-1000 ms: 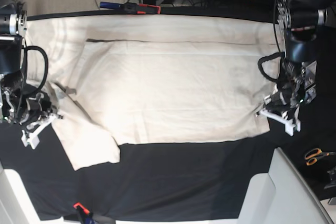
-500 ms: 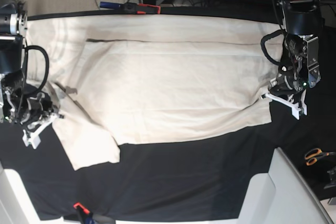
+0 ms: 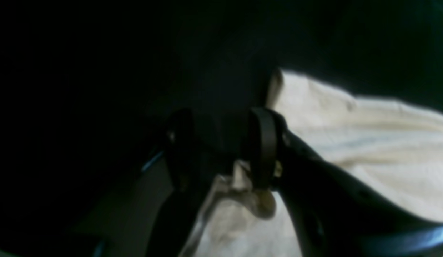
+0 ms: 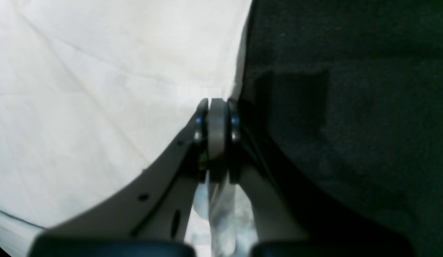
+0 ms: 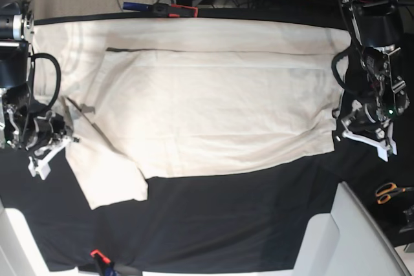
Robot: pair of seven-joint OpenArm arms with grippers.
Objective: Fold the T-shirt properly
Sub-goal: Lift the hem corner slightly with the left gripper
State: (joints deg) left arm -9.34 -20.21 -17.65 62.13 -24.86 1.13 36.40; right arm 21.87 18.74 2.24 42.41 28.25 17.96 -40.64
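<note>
The T-shirt [image 5: 207, 95] lies spread flat across the upper half of the frame on the black tabletop [image 5: 226, 224]. My left hand [image 3: 221, 150] is spread at its right edge, no cloth between the fingers. My right hand [image 4: 216, 125] pinches the shirt's left edge.

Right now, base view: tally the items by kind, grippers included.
T-shirt: 1
Black tablecloth: 1
Grippers: 2, left gripper, right gripper
Scissors: 1
Total: 5
</note>
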